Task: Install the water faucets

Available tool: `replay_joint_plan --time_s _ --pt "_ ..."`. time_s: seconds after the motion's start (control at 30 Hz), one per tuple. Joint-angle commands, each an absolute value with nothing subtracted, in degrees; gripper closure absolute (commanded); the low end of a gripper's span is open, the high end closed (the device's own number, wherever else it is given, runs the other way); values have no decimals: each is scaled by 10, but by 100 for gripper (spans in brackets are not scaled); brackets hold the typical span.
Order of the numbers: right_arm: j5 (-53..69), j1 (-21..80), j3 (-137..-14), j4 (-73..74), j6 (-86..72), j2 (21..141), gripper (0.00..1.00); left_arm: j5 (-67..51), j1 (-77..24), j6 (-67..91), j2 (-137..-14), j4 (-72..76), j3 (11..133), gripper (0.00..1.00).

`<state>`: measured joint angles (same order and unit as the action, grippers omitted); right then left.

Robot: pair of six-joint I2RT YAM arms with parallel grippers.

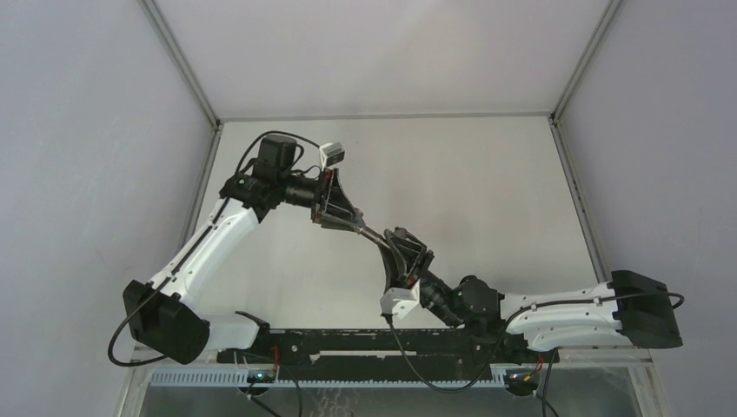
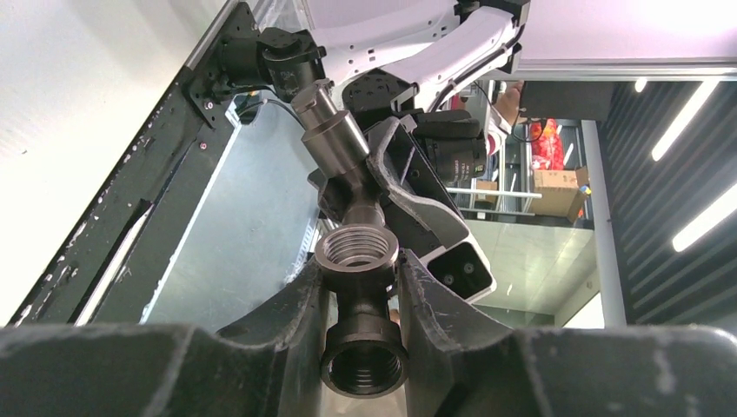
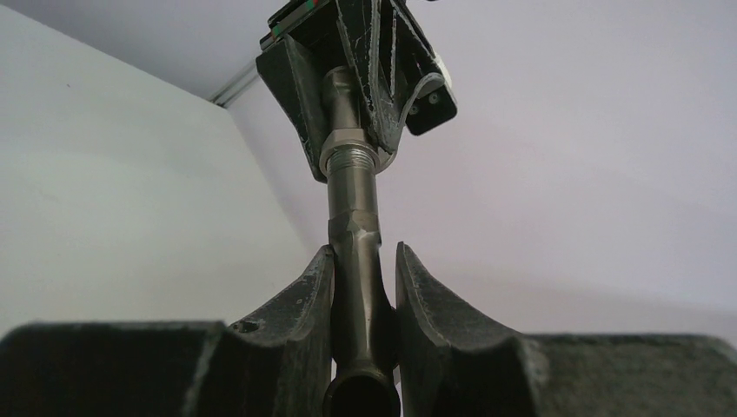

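Both arms hold the water faucet parts in the air over the middle of the table. My left gripper (image 1: 341,217) (image 2: 358,265) is shut on the short stubby fitting (image 2: 358,295), a dark grey piece with threaded open ends. My right gripper (image 1: 395,243) (image 3: 363,252) is shut on the finger-length stem (image 3: 355,208) (image 2: 335,143). In the right wrist view the stem's threaded end (image 3: 348,161) meets the fitting (image 3: 341,95) between the left fingers (image 3: 295,78). The two parts lie in one line (image 1: 369,233). I cannot tell how deep the thread sits. The lever handle is hidden.
The white table top (image 1: 487,191) lies under both grippers. Grey walls and metal frame posts (image 1: 209,130) close the sides and back. A black rail (image 1: 374,346) with cables runs along the near edge between the arm bases.
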<state>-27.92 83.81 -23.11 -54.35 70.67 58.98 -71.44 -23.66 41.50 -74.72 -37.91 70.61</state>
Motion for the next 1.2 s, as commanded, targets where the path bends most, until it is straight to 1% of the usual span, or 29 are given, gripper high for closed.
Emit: replay_joint_plan --time_s 0.0,0.4,0.47,0.57,0.77,0.87,0.93,1.1,1.17 --pt "-198 830 -280 -550 583 574 100 -736 -257 452 -710 -248 685 100" --pt "-122 776 -302 -427 433 507 100 -733 -260 452 -690 -216 671 100" --pt "-93 762 -308 -401 402 499 100 -734 -261 448 -688 -216 670 100" --pt "-40 739 -334 -335 345 489 100 -734 -264 443 -687 -216 669 100" --pt "-15 721 -380 -270 248 492 100 -720 -270 437 -685 -214 670 100" --pt "-7 702 -395 -263 178 494 100 -707 -271 451 -680 -192 664 100" --pt "17 679 -395 -270 131 495 100 -705 -272 476 -673 -143 650 100" --pt "122 608 -395 -298 -10 500 100 -691 -273 501 -654 -79 621 100" --pt "173 573 -395 -320 -95 508 100 -684 -275 504 -643 -53 610 100"
